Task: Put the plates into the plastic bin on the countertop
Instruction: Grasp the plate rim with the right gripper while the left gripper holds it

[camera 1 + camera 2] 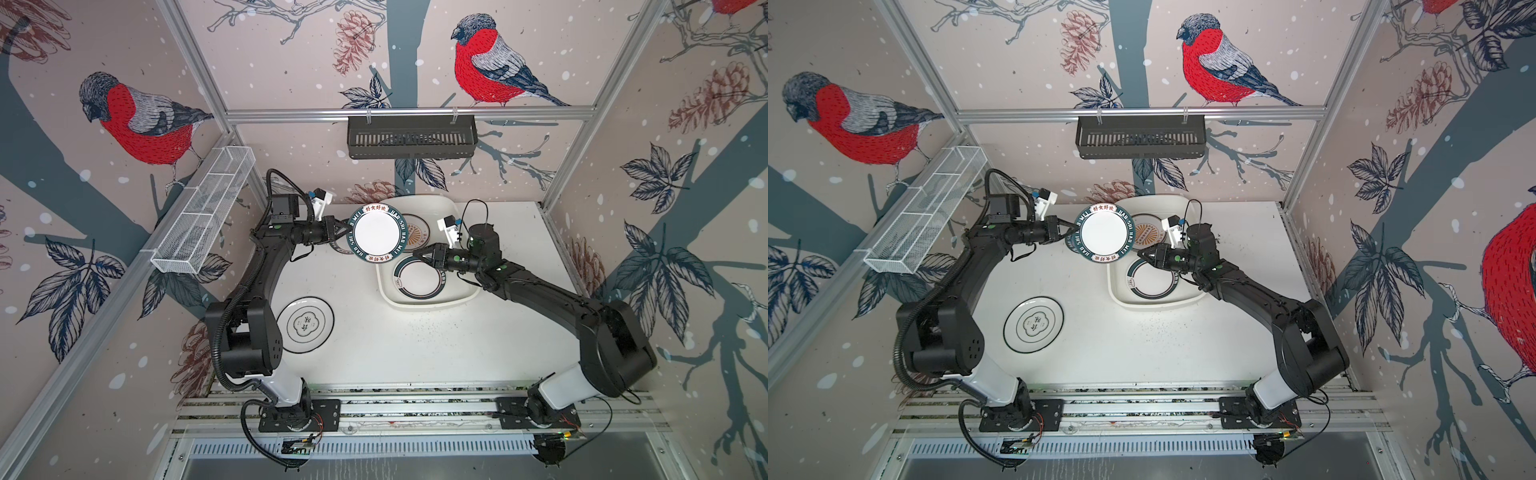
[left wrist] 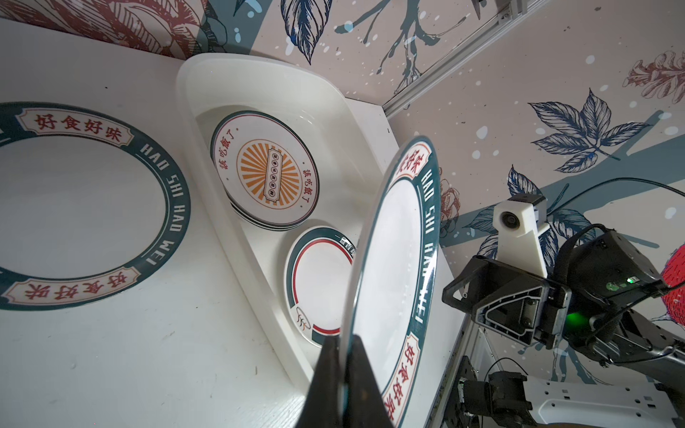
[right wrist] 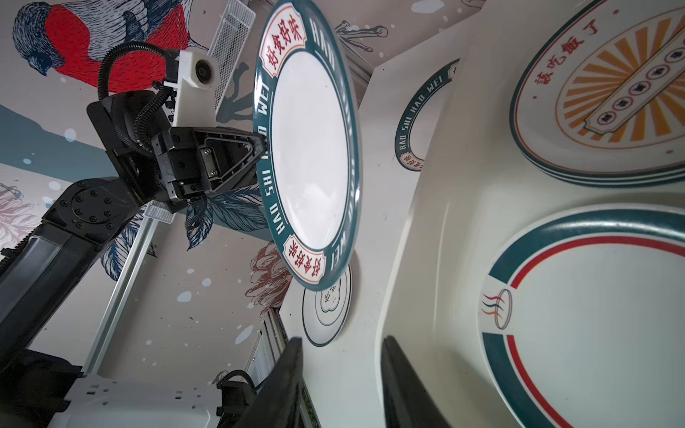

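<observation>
Above the left rim of the bin (image 1: 432, 305), clear of the table (image 1: 415, 345), the held plate (image 1: 377, 233) hangs with the left gripper (image 1: 347, 230) clamped tight on its edge. It is round, shallow and white, with a wide dark teal rim that carries white letters reading HAO SHI HAO WEI and two cream panels of red Chinese characters; both top views show its blank white face nearly full on. Below it, flat on the table just beside the bin, lies a second lettered plate (image 2: 85, 207) of the same pattern, mostly hidden in the top views. An emblem plate (image 1: 305, 324), with a thin dark ring and a quatrefoil mark at its centre, sits on the table well apart, near the left arm. Inside the bin are a sunburst plate (image 2: 267, 174) on top of a short stack (the rims under it are too close to count) and a ringed plate (image 2: 318, 285) with a teal and red band, lying on the bin floor beside the stack. That makes five plate faces in view – one held, two on the table, two in the bin – with one bin and two grippers. The right gripper (image 1: 419, 253) hovers over the bin near the ringed plate, jaws partly apart and empty.
</observation>
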Controlling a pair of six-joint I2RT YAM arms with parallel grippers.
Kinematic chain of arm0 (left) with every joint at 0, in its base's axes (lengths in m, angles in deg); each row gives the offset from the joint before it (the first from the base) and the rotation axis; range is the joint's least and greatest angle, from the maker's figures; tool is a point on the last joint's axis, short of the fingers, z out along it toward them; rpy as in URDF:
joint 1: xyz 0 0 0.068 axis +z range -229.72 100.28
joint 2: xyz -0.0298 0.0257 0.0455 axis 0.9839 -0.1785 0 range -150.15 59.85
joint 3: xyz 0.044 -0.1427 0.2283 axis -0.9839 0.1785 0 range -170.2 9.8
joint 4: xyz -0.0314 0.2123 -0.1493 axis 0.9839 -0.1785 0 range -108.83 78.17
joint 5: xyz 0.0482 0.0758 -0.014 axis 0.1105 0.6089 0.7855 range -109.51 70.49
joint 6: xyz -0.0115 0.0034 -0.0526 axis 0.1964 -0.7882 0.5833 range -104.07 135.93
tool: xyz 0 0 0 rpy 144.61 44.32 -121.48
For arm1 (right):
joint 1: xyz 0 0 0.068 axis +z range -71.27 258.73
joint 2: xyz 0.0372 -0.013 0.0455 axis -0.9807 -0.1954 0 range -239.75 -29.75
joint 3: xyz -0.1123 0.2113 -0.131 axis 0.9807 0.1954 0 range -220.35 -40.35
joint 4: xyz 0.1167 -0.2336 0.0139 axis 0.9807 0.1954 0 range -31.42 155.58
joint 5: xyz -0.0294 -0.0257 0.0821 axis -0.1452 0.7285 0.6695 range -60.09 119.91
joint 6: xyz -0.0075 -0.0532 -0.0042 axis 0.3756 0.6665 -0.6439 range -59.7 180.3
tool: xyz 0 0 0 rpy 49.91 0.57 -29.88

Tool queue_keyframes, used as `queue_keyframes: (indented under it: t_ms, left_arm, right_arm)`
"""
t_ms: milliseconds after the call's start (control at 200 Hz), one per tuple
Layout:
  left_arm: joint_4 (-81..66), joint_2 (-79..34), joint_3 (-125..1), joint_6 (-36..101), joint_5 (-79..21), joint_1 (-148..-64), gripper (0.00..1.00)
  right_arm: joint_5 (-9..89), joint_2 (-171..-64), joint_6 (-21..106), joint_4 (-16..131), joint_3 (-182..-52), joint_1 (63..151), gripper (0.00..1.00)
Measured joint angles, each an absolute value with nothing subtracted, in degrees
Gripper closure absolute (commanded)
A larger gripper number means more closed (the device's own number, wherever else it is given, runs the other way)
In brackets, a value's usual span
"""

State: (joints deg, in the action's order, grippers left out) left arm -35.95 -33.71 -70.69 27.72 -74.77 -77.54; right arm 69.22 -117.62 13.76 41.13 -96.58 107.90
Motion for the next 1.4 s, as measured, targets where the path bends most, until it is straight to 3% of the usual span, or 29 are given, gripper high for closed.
queue_keyframes:
  t_ms: [490,1216,1256,1401]
  left_arm:
    - [-34.26,-30.27,-70.32,29.41,-75.03,-82.53,1.00]
    - [-31.36,-27.69,-66.41,28.95,-76.06,-84.41,1.00]
    - [-31.36,-27.67,-66.36,28.95,-76.06,-84.41,0.96]
    - [-30.94,-27.50,-66.12,29.10,-76.43,-84.49,0.69]
  right_arm:
    - [67.73,-117.06,12.29,38.09,-96.36,108.29,0.68]
    - [68.93,-117.21,9.08,33.65,-95.07,107.92,0.98]
    - [69.00,-117.21,9.08,33.63,-95.07,107.92,0.98]
    - [69.06,-117.21,9.19,33.72,-95.07,107.75,0.98]
